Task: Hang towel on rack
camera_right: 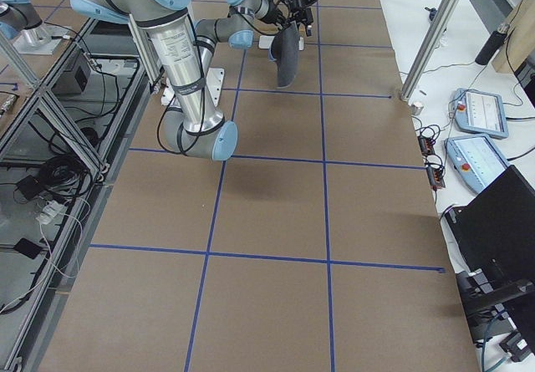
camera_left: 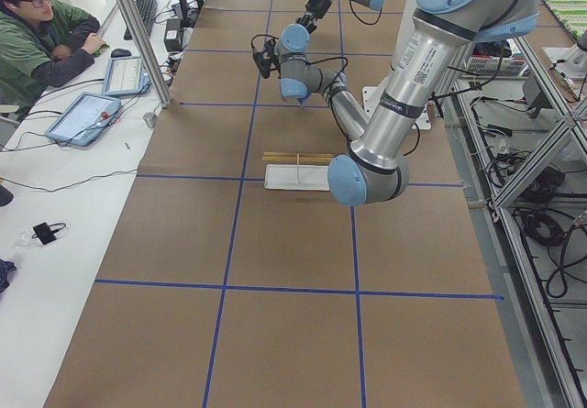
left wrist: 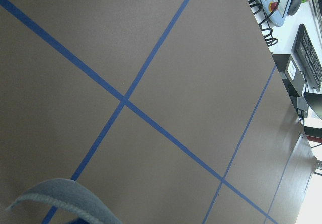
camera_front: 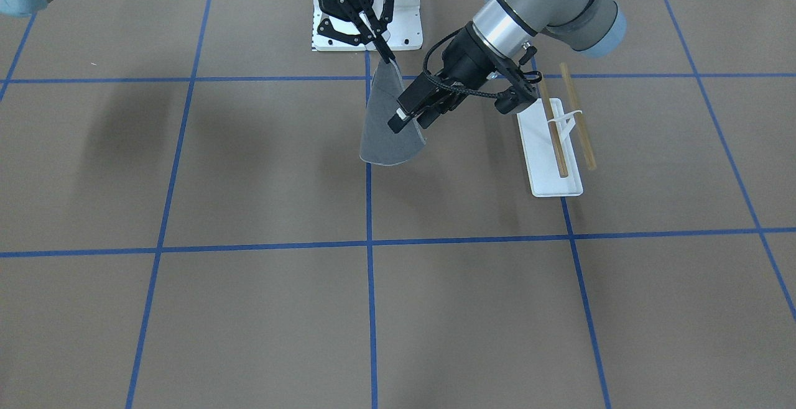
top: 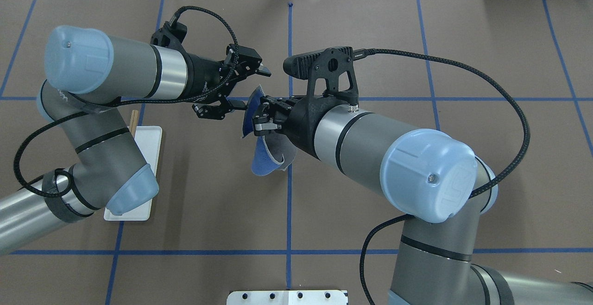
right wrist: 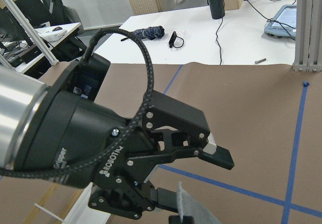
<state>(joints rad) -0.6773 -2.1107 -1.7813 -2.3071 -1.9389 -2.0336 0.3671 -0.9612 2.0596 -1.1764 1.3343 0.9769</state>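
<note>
**Operator:** Jaw status?

**Technician:** The right gripper [camera_front: 387, 55] is pinched closed on the top corner of the towel [camera_front: 390, 132], which hangs below it. The left gripper [top: 255, 87] is spread wide and holds nothing.

**Operator:** Procedure?

**Technician:** Seat the towel's edge fully between the fingers, then close. The rack [camera_front: 553, 176] stands behind the left wrist.

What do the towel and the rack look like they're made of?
Towel: soft matte grey fabric, probably; it hangs in a limp curl from its pinched corner.
Rack dowels: light-brown, likely wood.
Rack base: smooth white, plastic or painted metal; cannot tell.
</note>
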